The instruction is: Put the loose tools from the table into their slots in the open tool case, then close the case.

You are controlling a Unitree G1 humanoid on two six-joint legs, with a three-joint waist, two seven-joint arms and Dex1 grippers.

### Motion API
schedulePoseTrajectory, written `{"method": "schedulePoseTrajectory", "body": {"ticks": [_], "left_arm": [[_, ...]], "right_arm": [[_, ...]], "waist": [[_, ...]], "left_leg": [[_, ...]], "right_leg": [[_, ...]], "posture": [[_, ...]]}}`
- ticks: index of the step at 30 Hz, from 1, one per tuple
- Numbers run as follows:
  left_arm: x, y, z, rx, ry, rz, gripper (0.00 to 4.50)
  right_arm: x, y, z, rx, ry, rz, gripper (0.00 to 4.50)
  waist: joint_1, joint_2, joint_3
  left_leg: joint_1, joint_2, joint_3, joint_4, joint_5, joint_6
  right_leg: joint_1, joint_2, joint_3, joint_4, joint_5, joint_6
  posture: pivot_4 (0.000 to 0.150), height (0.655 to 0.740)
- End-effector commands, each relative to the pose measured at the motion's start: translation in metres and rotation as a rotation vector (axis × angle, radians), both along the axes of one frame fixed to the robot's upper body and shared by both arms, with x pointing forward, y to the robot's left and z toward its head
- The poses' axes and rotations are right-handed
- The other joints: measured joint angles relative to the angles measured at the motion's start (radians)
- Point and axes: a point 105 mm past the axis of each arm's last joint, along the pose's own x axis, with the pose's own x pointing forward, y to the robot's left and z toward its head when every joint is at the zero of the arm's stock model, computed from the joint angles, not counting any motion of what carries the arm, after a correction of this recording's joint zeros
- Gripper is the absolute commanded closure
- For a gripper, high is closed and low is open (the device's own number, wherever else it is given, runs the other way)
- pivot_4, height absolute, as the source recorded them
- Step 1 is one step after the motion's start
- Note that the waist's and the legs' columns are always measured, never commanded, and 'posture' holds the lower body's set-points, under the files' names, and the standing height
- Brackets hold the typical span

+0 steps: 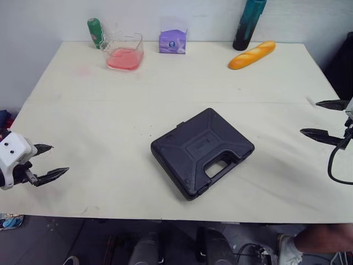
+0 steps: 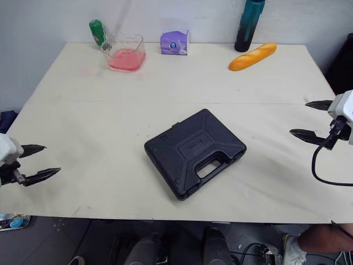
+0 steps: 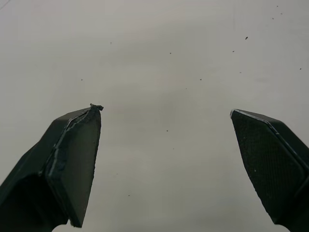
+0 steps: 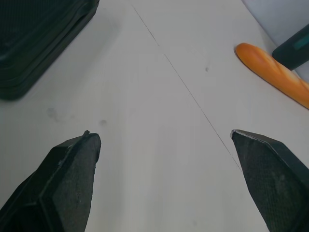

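Left gripper (image 1: 58,158) at near left table (image 1: 110,121) edge, fingers spread wide, nothing held. Right gripper (image 1: 309,117) at right edge, fingers also wide apart, nothing between them. Black tool case (image 1: 202,152) lies closed and flat mid-table, handle toward the near edge, between both grippers and well apart from each. No loose tools on the table. Far edge: green bottle (image 1: 96,32), pink container (image 1: 124,52), purple tissue pack (image 1: 172,41), teal bottle (image 1: 249,25), baguette (image 1: 252,54).

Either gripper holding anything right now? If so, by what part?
Nothing is held. The left gripper and right gripper are both open and empty, well apart from the closed tool case.
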Motion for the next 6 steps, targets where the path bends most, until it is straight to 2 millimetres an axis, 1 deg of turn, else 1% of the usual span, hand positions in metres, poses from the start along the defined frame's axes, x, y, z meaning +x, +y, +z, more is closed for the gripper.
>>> {"method": "schedulePoseTrajectory", "body": {"ticks": [1,4,6], "left_arm": [[-0.0010,-0.0014,0.0084,-0.001,-0.055,0.010,0.00],[0.0016,-0.0057,0.0126,-0.007,-0.089,-0.003,0.00],[0.0037,-0.0089,0.0165,0.002,-0.114,-0.021,0.00]], "right_arm": [[0.0035,0.0089,0.0097,-0.013,-0.044,0.032,0.03],[0.0064,0.0161,0.0085,-0.008,-0.040,0.047,0.03],[0.0066,0.0168,0.0069,-0.011,-0.035,0.047,0.03]], "waist": [[-0.004,-0.001,0.000],[-0.006,-0.001,0.001],[-0.004,-0.001,0.001]], "left_leg": [[0.001,0.000,0.001,0.000,0.000,0.000],[0.002,0.000,0.002,0.001,0.000,0.000],[0.003,0.000,0.002,0.001,0.000,0.000]], "right_leg": [[0.000,0.000,0.000,0.001,0.000,0.000],[0.000,-0.001,0.001,0.003,0.000,0.000],[0.000,-0.002,0.001,0.003,0.000,0.000]], "posture": [[0.150,0.7400],[0.150,0.7400],[0.150,0.7400]]}}
